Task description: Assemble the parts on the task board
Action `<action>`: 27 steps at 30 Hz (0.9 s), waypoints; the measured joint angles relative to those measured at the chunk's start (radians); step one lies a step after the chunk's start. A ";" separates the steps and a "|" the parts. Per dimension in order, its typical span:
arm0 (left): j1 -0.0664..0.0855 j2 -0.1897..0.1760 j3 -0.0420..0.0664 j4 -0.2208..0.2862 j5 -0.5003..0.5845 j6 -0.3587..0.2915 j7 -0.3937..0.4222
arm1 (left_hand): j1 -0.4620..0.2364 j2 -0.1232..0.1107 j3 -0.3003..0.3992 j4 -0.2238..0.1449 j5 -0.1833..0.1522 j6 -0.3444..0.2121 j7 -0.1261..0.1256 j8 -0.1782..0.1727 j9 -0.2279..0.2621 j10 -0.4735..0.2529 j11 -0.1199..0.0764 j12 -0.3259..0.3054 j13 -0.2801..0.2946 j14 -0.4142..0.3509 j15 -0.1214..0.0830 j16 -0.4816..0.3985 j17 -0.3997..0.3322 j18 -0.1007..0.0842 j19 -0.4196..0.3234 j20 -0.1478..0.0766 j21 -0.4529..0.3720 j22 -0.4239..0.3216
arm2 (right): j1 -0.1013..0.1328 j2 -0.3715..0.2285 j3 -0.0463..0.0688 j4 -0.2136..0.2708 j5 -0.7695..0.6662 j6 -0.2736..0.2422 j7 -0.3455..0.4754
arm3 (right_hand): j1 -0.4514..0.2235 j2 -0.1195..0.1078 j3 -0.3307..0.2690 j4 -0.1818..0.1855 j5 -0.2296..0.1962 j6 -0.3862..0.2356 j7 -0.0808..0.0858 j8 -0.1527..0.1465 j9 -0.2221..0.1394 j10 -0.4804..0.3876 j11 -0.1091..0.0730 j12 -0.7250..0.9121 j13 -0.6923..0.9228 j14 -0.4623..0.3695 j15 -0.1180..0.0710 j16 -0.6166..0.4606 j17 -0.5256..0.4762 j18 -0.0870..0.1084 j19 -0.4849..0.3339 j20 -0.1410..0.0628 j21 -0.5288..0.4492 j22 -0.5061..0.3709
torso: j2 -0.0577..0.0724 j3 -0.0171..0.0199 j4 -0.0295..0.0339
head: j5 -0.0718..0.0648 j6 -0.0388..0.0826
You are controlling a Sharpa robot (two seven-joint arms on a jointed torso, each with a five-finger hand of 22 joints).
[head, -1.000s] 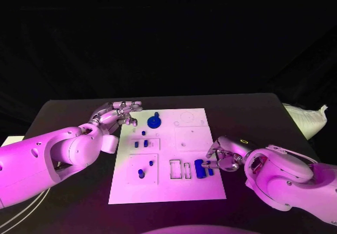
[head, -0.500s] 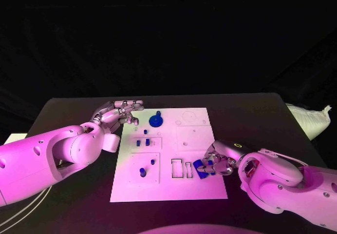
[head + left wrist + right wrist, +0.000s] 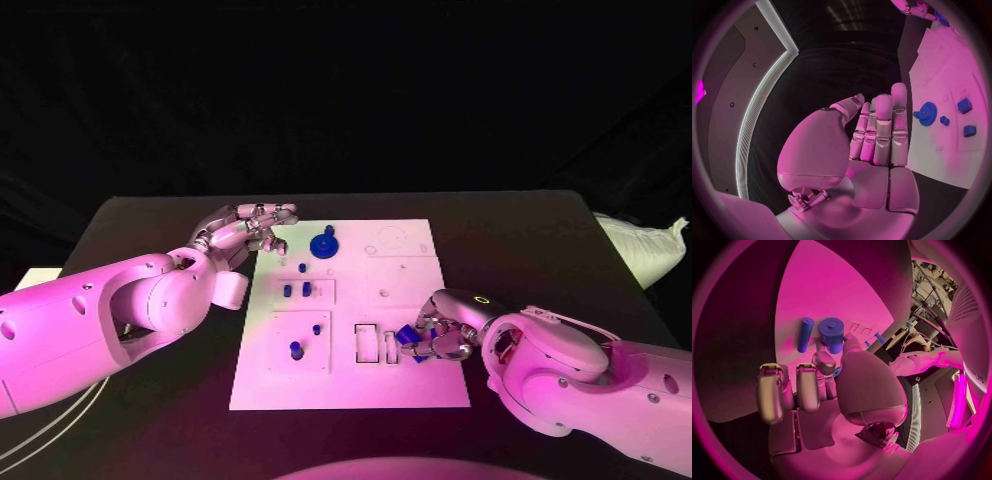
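On the dark worktop [image 3: 159, 215] we see the right robot hand [image 3: 440, 335] has turned its pinched blue part [image 3: 410, 335] beside the board [image 3: 411, 265] slots, left robot hand [image 3: 245, 228] idle, holding nothing

Board [image 3: 411, 385] matt, smooth; parts [image 3: 322, 246] look plastic; hands [image 3: 876, 135] glossy metal; arms [image 3: 116, 315] glossy plastic; table [image 3: 159, 215] matt.

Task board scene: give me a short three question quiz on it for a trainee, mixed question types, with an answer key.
1. True or false: the left hand holds a part.
2. Which hand works at the blue parts near the task board's right edge? A) left B) right
3. Fill in: the blue gear lies nearest the ___ hand.

Key: 1 false; 2 B; 3 left.
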 measured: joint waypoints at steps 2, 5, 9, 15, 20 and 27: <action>0.000 0.000 0.000 0.000 0.000 0.000 0.000 | 0.000 0.000 0.000 0.000 0.000 -0.002 -0.002 0.000 0.000 0.000 0.000 0.000 0.000 0.000 0.000 0.000 0.000 0.000 0.000 0.000 0.000 0.000 | -0.001 0.002 0.001 -0.003 -0.002 0.000 0.000 | 0.006 0.006 0.000 0.000 0.000 0.012 -0.005 0.011 0.006 0.005 -0.005 0.011 0.013 0.000 0.000 0.000 0.000 0.000 0.003 -0.003 0.004 0.000 | 0.000 0.0000 0.0000 | 0.001 -0.001; 0.000 -0.001 0.000 0.000 0.000 0.001 -0.001 | 0.000 0.000 0.000 0.000 0.000 -0.004 -0.003 0.000 0.000 0.000 0.000 0.000 0.000 0.000 0.000 0.000 -0.002 0.000 0.000 0.000 0.000 -0.001 | -0.002 0.006 0.002 -0.007 -0.004 -0.001 -0.002 | 0.018 0.018 0.000 0.000 -0.002 0.028 -0.010 0.019 0.015 0.016 -0.009 0.021 0.027 0.000 0.000 0.000 0.000 0.000 0.003 -0.003 0.008 0.000 | 0.000 0.0000 0.0002 | 0.003 -0.002; 0.000 -0.001 0.000 0.000 0.000 0.002 -0.001 | 0.000 0.000 0.000 0.000 0.000 -0.004 -0.003 0.000 0.000 0.000 0.000 0.000 0.000 0.000 0.000 0.000 -0.002 0.000 0.000 0.000 0.000 -0.001 | -0.004 0.009 0.002 -0.008 -0.008 -0.007 -0.004 | 0.034 0.033 -0.003 0.000 0.004 0.038 -0.016 0.029 0.025 0.024 -0.015 0.036 0.047 -0.002 -0.005 0.004 0.000 0.000 0.006 -0.008 0.012 0.000 | 0.000 -0.0005 0.0006 | 0.003 -0.002; -0.001 -0.001 0.000 0.000 0.000 0.004 -0.002 | 0.000 0.000 0.000 0.000 0.000 -0.004 -0.003 0.000 0.000 0.000 0.000 0.000 0.000 0.000 0.000 0.000 -0.002 0.000 0.000 0.000 0.000 -0.001 | -0.011 0.003 0.000 0.005 -0.011 -0.037 -0.010 | 0.056 0.055 0.003 -0.006 0.034 0.051 -0.019 0.035 0.030 0.036 -0.022 0.044 0.068 0.000 -0.014 0.012 0.000 0.000 0.004 -0.016 0.019 0.000 | 0.000 0.0000 0.0011 | 0.004 0.000; -0.002 -0.001 0.000 0.000 0.000 0.006 -0.003 | 0.000 0.000 0.000 0.000 0.000 -0.003 -0.003 0.000 0.000 0.000 0.000 0.000 0.000 0.000 0.000 0.000 -0.002 0.000 0.000 0.000 0.000 -0.001 | -0.013 -0.010 0.008 0.038 -0.002 -0.089 -0.012 | 0.056 0.055 0.003 -0.006 0.063 0.051 -0.019 0.039 0.031 0.038 -0.024 0.048 0.075 0.000 -0.014 0.017 0.000 0.000 0.003 -0.018 0.023 0.000 | -0.001 0.0000 0.0017 | 0.002 0.004; -0.004 0.000 0.000 0.000 0.000 0.009 -0.004 | 0.000 0.000 0.000 0.000 0.000 -0.004 -0.003 0.000 0.000 0.000 0.000 0.000 0.000 0.000 0.000 0.000 -0.003 0.000 0.000 0.000 0.000 -0.001 | 0.001 -0.013 0.017 0.066 0.028 -0.139 -0.009 | 0.056 0.055 -0.001 0.001 0.080 0.051 -0.019 0.040 0.031 0.039 -0.025 0.049 0.078 0.000 -0.014 0.017 0.000 0.000 0.007 -0.021 0.023 0.000 | -0.001 -0.0006 0.0021 | -0.002 0.009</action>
